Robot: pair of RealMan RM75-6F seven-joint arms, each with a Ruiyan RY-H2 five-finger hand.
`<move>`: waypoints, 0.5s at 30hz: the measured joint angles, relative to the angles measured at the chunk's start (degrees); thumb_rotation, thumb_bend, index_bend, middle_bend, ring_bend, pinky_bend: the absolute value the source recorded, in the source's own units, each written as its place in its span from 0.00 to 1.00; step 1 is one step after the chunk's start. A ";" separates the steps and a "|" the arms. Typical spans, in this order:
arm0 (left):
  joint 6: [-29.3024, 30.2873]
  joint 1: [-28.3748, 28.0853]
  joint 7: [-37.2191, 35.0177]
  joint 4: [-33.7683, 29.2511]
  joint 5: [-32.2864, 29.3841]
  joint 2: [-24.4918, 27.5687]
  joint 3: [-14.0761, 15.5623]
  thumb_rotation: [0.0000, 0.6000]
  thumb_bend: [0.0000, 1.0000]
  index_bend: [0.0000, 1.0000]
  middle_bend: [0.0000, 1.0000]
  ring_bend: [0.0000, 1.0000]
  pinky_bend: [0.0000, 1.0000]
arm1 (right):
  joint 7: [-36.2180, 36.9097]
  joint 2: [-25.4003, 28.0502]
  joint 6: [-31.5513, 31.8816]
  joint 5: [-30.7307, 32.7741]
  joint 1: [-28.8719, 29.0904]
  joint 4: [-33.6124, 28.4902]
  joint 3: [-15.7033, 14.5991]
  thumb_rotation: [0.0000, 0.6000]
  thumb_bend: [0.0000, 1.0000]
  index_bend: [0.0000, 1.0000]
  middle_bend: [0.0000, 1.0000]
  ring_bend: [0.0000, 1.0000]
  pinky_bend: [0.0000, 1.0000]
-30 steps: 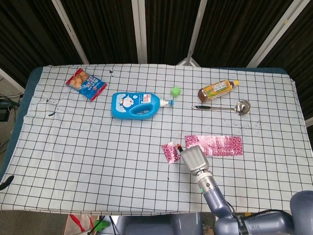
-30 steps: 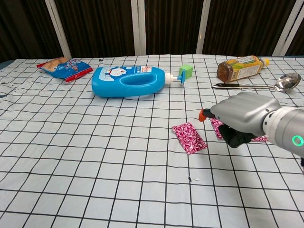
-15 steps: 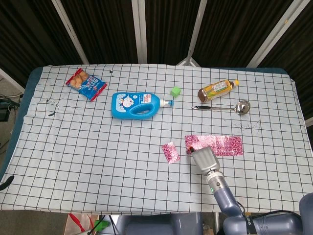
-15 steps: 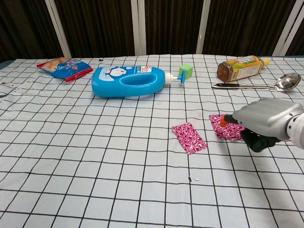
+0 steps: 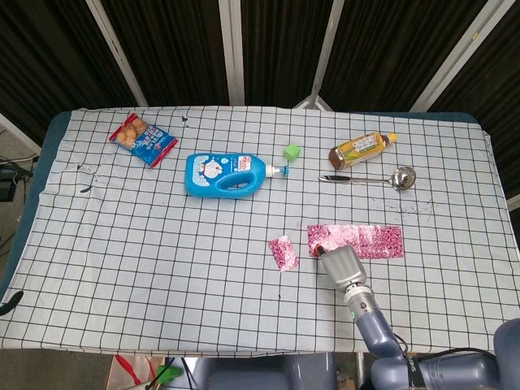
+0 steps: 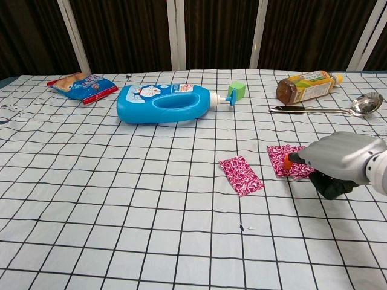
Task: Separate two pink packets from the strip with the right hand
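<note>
Far left on the checked cloth covering the surface (image 5: 122, 244), a snack bag (image 5: 143, 139) lies flat near the back edge. Next, a blue detergent bottle (image 5: 224, 173) on its side, nozzle pointing right toward a small green cube (image 5: 291, 151) just beside it. Centre front: one pink packet (image 5: 283, 252) lying alone, apart from the strip. Just right of it, the pink strip (image 5: 357, 240) lies flat, long side running left to right. The right hand (image 5: 341, 265) sits over the strip's near left corner; in the chest view the right hand (image 6: 338, 164) shows dark fingers (image 6: 331, 186) curled under the grey shell, an orange tip touching the strip's left end. Cannot tell whether the fingers pinch the strip or merely press on it. Behind the strip: a spoon (image 5: 370, 178), bowl to the right, and beyond it a yellow-labelled drink bottle (image 5: 361, 148) on its side. Left hand not seen in either view.
</note>
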 measured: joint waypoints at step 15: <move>-0.06 0.03 -0.06 -0.10 -0.12 0.07 0.02 1.00 0.28 0.13 0.00 0.00 0.08 | 1.06 1.62 0.20 -1.17 -0.47 -1.87 -1.71 1.00 0.82 0.19 0.85 0.88 0.71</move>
